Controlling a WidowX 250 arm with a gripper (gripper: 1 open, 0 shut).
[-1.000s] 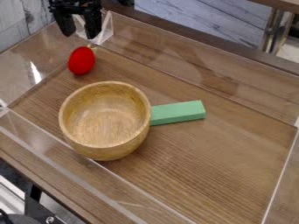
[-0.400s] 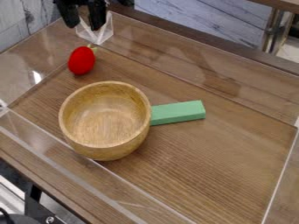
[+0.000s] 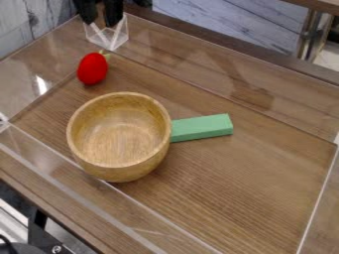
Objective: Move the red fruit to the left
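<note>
The red fruit (image 3: 91, 68) is small, smooth and rounded, and lies on the wooden table at the left, just beyond the wooden bowl (image 3: 119, 135). My gripper (image 3: 99, 10) hangs at the top edge of the view, above and behind the fruit and well clear of it. Only its dark lower fingers (image 3: 113, 11) show. They stand apart with a gap and nothing between them. The rest of the arm is out of view.
A flat green block (image 3: 201, 127) lies against the bowl's right side. Clear plastic walls (image 3: 27, 55) ring the table top, with a low front wall (image 3: 159, 213). Bare wood stretches to the right of the block (image 3: 265, 129).
The gripper has risen and shifted slightly right, so less of it shows at the top edge. Fruit, bowl and block have not moved.
</note>
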